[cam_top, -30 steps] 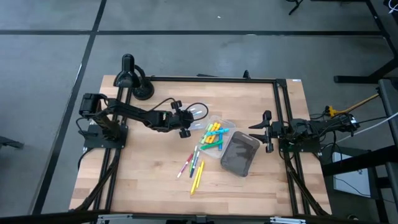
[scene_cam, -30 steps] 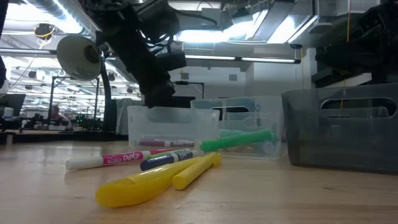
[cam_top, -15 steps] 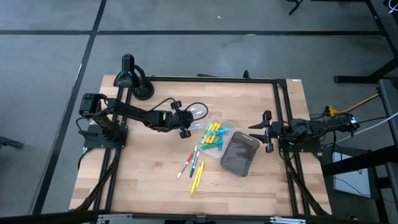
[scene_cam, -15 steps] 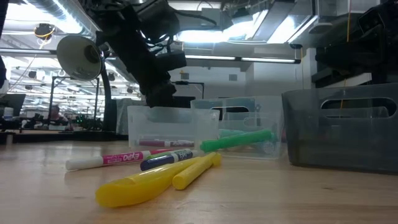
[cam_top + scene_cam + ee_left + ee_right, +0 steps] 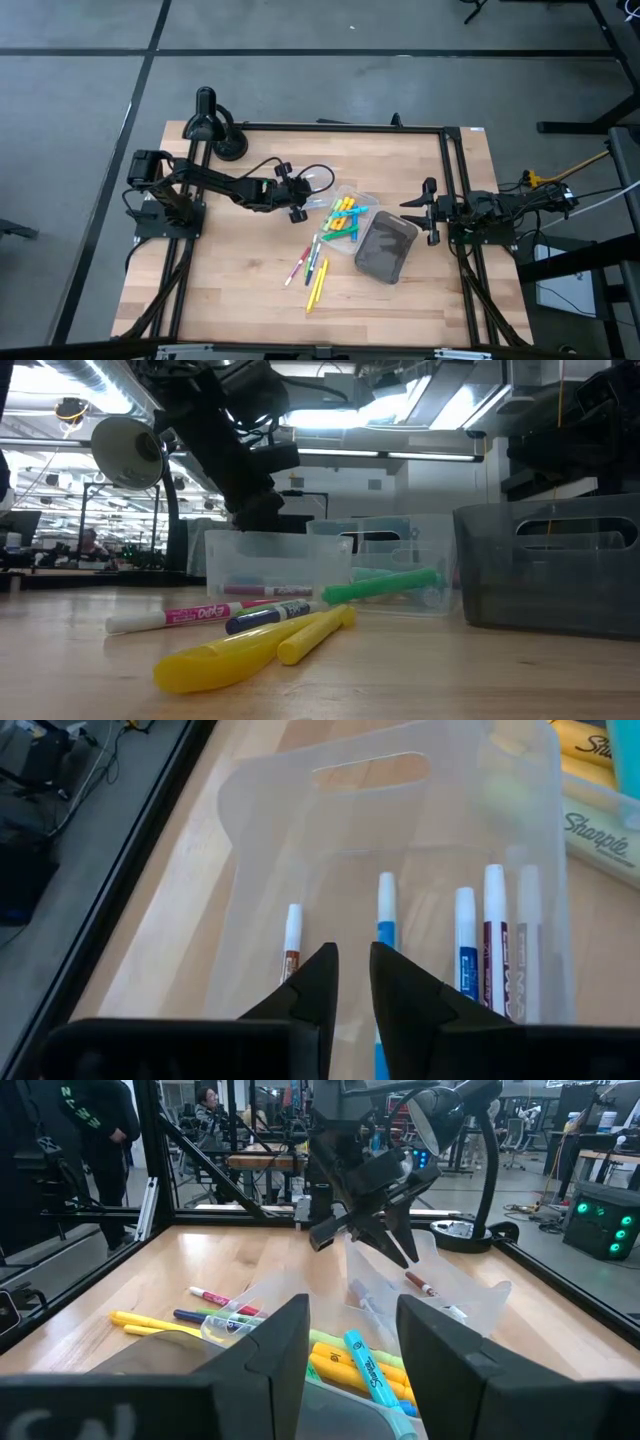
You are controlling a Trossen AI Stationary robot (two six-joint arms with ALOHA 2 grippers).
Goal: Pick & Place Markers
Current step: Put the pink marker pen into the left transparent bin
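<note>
A: Status of the sort. The clear plastic tray (image 5: 400,850) under the left arm holds four thin capped markers (image 5: 493,935) lying side by side: one white with a brown band, one blue, one white and blue, one dark red. From above, that tray sits just at 12 o'clock of the table's (image 5: 230,290) centre.

B: And the left gripper (image 5: 348,982)?

A: Hovering over the tray's near edge, fingers a narrow slit apart, nothing between them. The blue marker lies directly below the gap. I judge it a drop just made, but that's a reading, not a sighting.

B: Second tray?

A: Touching the first on its 4 o'clock side. It's full of fat highlighters (image 5: 344,218), yellow, green, orange, teal. The dark grey rectangular bin (image 5: 386,247) is at 4 o'clock of that again; what it holds, I can't tell.

B: What's left?

A: A loose cluster on the bare wood (image 5: 312,268) at 6 o'clock of the trays: a white-and-pink marker, a dark blue one, a green one, two yellow highlighters. The low view shows them in a heap in front of the trays.

B: Right arm?

A: Parked at the 3 o'clock edge, right gripper (image 5: 350,1342) partly open, empty. So the job is past halfway by my count, with five or so pieces still out.
</note>
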